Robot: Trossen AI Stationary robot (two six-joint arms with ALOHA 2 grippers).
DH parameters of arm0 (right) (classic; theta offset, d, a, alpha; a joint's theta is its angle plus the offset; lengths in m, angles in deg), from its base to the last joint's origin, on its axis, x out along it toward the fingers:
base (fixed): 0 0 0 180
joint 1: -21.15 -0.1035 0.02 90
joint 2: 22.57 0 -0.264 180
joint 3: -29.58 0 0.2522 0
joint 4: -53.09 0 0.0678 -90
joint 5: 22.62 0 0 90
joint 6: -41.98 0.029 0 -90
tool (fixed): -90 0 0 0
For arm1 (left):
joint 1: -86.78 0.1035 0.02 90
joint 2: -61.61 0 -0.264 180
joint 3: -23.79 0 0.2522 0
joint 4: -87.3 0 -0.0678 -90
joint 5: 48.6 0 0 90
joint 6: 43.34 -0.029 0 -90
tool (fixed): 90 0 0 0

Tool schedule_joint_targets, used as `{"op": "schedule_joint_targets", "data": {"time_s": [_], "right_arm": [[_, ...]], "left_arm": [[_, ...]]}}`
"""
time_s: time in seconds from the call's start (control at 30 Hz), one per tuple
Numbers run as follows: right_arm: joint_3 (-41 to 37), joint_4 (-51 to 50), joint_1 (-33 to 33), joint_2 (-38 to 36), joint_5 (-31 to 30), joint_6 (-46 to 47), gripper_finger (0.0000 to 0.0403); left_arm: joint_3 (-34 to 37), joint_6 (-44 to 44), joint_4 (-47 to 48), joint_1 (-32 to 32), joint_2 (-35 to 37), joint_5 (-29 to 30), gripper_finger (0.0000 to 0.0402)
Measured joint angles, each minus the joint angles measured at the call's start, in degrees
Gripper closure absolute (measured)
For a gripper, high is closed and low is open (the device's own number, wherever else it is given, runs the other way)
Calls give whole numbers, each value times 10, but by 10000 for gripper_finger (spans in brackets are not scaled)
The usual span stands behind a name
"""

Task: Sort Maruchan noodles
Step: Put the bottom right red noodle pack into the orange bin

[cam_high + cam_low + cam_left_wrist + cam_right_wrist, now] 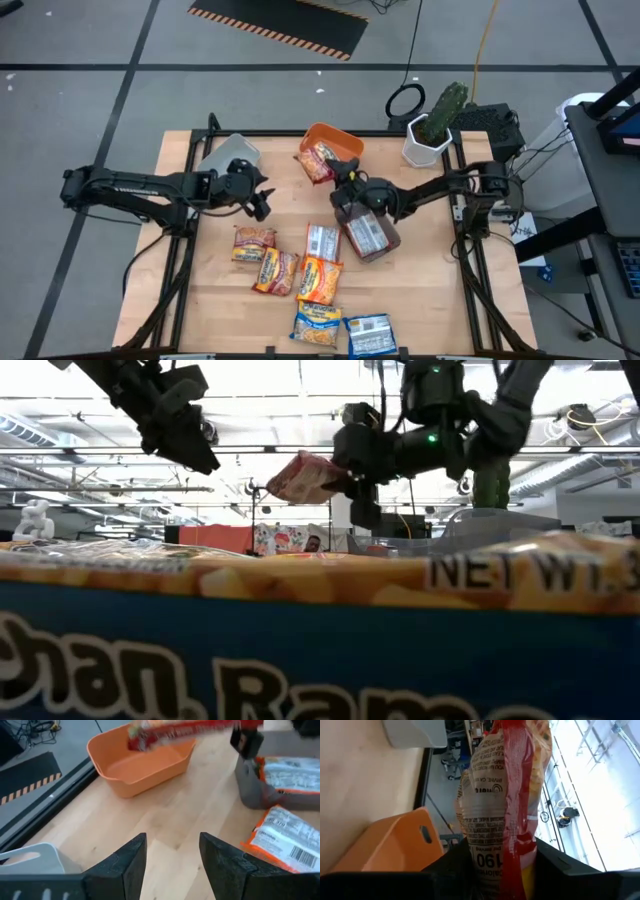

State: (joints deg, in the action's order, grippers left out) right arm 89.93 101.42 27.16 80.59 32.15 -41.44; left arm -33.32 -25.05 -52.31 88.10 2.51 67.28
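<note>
My right gripper [343, 182] is shut on a red-and-white noodle packet [318, 160], which hangs in the air over the orange tray [345, 140] at the table's far side. My left gripper [258, 200] hovers open above bare wood left of centre, near a grey tray [228, 155]. A second grey tray [385, 242] right of centre has a packet [365, 232] lying in it. Several more packets lie flat on the near half of the table, among them an orange one [320, 280] and a yellow-and-blue one [316, 325]. My right gripper pinches the red-and-white packet between its two fingers at one short end [495, 852]. The fingers come about level from the table's right side. The packet [305, 475] is lifted clear and sticks out past the fingertips toward the orange tray [395, 845].
A white pot with a green plant [432, 130] stands at the far right corner. The table's black frame rails [190, 250] run along both sides. One blue-and-yellow packet [320, 630] lies right in front of the low camera and blocks most of that view. Bare wood [440, 290] shows on the near right.
</note>
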Motion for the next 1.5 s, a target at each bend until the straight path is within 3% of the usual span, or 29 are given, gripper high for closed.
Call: {"op": "schedule_joint_targets", "data": {"time_s": [0.23, 0.43, 0.53, 0.83, 1.0, 1.2, 1.5], "right_arm": [[80, -120, 60, -7, 76, 18, 273], [163, -368, 113, -7, 147, 122, 273], [178, -432, 123, -7, 160, 127, 273], [179, -527, 160, -8, 204, 107, 273], [179, -528, 183, -8, 208, 99, 273], [179, -531, 214, -8, 299, 77, 273], [179, -546, 229, -8, 325, 62, 255]], "left_arm": [[0, -15, 7, 0, -8, -3, 213], [0, -9, 17, -7, -9, -15, 213], [0, 3, 19, -14, -9, -19, 213], [0, 44, 19, -46, -9, -20, 213], [0, 47, 18, -60, -9, -20, 213], [0, 47, 18, -63, -9, -20, 213], [0, 45, 18, -63, -9, -20, 213]]}}
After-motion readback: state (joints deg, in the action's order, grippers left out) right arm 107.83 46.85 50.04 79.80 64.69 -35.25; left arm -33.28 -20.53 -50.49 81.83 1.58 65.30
